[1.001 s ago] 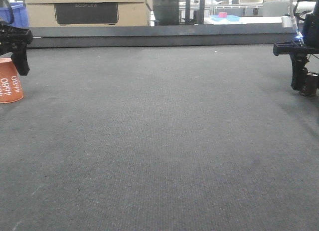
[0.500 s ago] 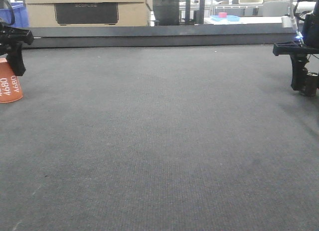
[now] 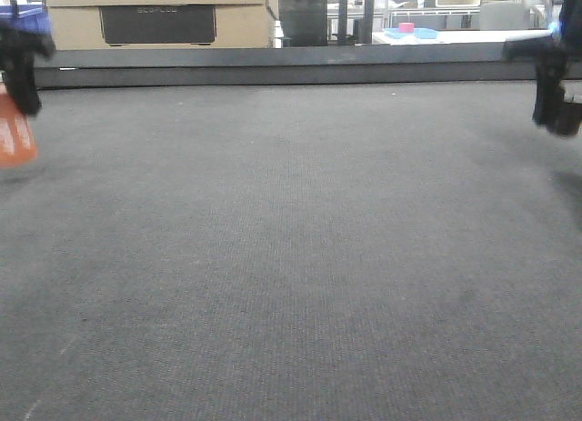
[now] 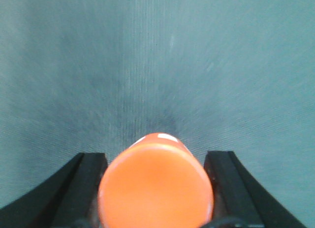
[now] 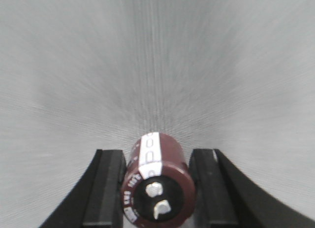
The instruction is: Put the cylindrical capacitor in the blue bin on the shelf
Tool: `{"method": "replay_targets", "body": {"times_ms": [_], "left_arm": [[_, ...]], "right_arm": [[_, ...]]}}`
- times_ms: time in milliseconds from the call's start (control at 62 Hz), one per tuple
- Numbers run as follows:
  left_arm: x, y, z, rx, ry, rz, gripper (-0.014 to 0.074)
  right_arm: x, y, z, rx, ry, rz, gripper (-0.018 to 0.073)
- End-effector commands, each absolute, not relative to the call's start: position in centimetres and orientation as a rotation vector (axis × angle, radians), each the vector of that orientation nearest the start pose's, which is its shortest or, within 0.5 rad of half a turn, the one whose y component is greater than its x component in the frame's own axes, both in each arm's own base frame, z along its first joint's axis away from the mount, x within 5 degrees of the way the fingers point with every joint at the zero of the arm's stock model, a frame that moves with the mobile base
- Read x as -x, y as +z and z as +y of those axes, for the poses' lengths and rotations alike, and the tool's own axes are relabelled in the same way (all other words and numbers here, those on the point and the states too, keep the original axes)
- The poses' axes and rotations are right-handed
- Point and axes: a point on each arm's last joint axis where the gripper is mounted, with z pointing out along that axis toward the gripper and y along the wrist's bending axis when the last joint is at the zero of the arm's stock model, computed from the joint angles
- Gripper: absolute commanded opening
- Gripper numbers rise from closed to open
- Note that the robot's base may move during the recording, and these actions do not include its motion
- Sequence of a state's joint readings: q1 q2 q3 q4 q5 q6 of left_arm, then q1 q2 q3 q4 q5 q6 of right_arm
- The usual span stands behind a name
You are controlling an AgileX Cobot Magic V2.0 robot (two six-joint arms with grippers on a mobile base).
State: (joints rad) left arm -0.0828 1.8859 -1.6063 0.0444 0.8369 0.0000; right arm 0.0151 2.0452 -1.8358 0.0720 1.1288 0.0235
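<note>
The cylindrical capacitor (image 5: 157,186), dark brown with a pale stripe and two silvery terminals on its end, sits clamped between the black fingers of my right gripper (image 5: 157,156). In the front view that gripper (image 3: 548,98) is a blur at the far right edge, holding the capacitor (image 3: 569,117) above the grey mat. At the far left edge my left gripper (image 3: 20,75) is shut on a larger orange cylinder (image 3: 14,135), which fills the space between the jaws of my left gripper (image 4: 155,159) in the left wrist view. The shelf and the blue bin are in view at the back.
Grey carpet-like mat (image 3: 291,257) covers the work surface up to a dark raised ledge (image 3: 291,65) at the back. Behind it stand a cardboard carton (image 3: 155,16), a dark upright object (image 3: 303,14) and a light-blue tray (image 3: 411,32). A blue container edge (image 3: 25,14) shows at back left.
Both grippers have risen from the mat with their loads. The capacitor and the orange cylinder sit higher in the front view. Both arms are now motion-blurred.
</note>
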Motion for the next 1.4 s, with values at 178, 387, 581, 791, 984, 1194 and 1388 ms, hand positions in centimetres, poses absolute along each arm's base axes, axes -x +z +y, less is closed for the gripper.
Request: {"method": "replay_targets", "body": {"times_ms": [178, 387, 581, 791, 984, 1194, 1388], "left_arm": [[-39.1, 34.4, -3.3, -0.080, -0.052, 2.375, -0.0111], [-36.7, 35.5, -3.5, -0.026, -0.146, 2.223, -0.0111], [-33.4, 34.9, -3.4, -0.006, -0.166, 2.109, -0.0111], [-29.0, 34.7, -3.1, -0.022, -0.148, 1.946, -0.0111], [-23.9, 34.2, -2.4, -0.032, -0.124, 1.825, -0.0111], [-18.5, 34.4, -1.9, -0.051, -0.110, 1.738, -0.0111], [-14.0, 35.6, -1.5, -0.051, -0.116, 1.631, -0.0111]], "right_arm": [[-42.2, 32.4, 1.1, -0.034, 0.110, 2.597, -0.0162], [-39.4, 33.4, 1.0, -0.043, 0.106, 2.470, -0.0162], [-35.8, 33.3, 0.8, -0.057, 0.097, 2.307, -0.0162], [-30.2, 31.7, 0.6, -0.069, 0.085, 2.142, -0.0162], [-25.0, 30.2, 0.4, -0.075, 0.077, 2.019, -0.0162], [-20.3, 31.0, 0.3, -0.072, 0.078, 1.897, -0.0162], [-16.2, 33.0, 0.3, -0.064, 0.085, 1.795, -0.0163]]}}
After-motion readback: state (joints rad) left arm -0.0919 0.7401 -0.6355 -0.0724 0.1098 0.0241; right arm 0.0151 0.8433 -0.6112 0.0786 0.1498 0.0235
